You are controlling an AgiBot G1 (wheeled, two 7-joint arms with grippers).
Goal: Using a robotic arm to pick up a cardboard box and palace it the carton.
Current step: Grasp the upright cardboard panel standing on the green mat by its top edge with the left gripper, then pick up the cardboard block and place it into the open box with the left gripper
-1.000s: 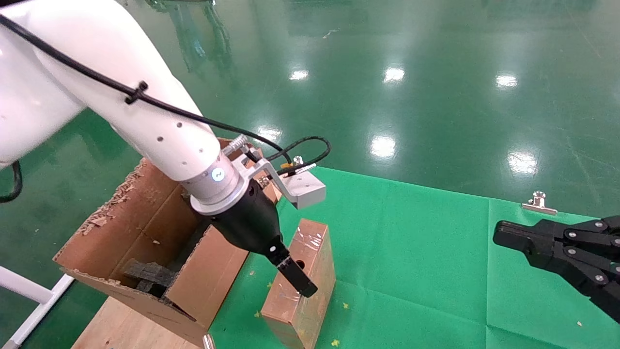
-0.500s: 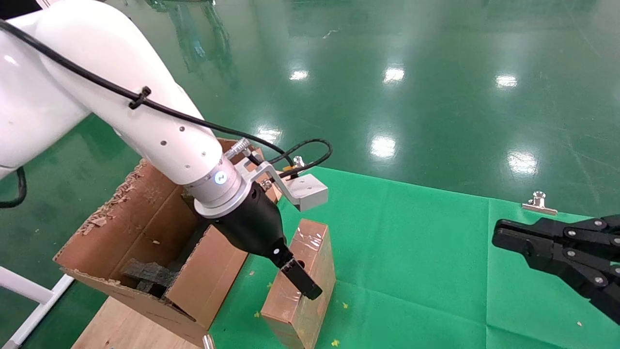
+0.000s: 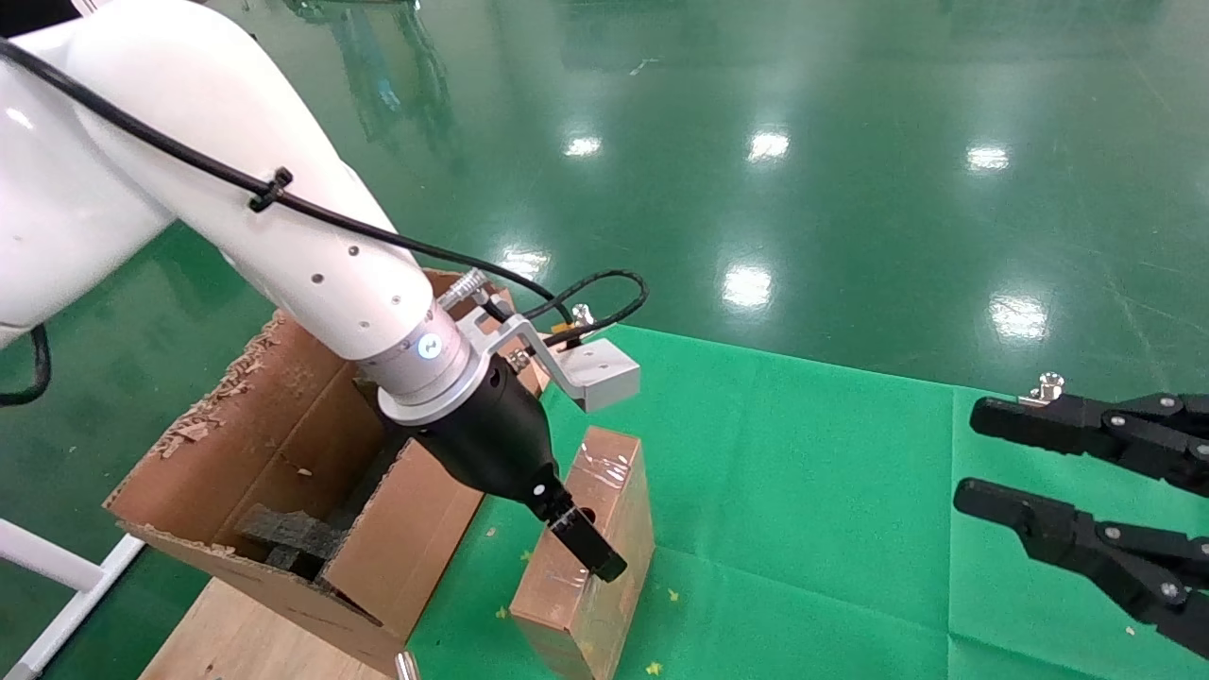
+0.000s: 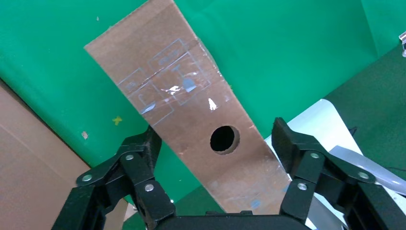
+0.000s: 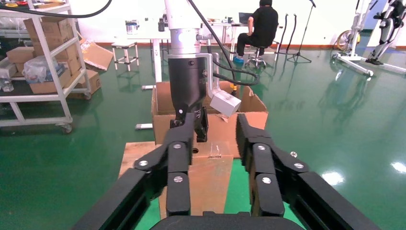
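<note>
Left gripper (image 4: 218,143) astride the cardboard box (image 3: 590,557), fingers (image 4: 143,148) spread wide either side, not yet gripping; prob. lined up to clamp its broad sides. Box stands on the green cloth (image 3: 803,491), just right of the carton (image 3: 274,463), short hop over. White arm angles down & fwd. Right gripper (image 3: 992,458) parked far right, jaws parted, empty.

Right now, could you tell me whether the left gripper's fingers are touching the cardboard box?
Apart. The left wrist view shows the left gripper straddling the cardboard box, green cloth visible beside each finger.
</note>
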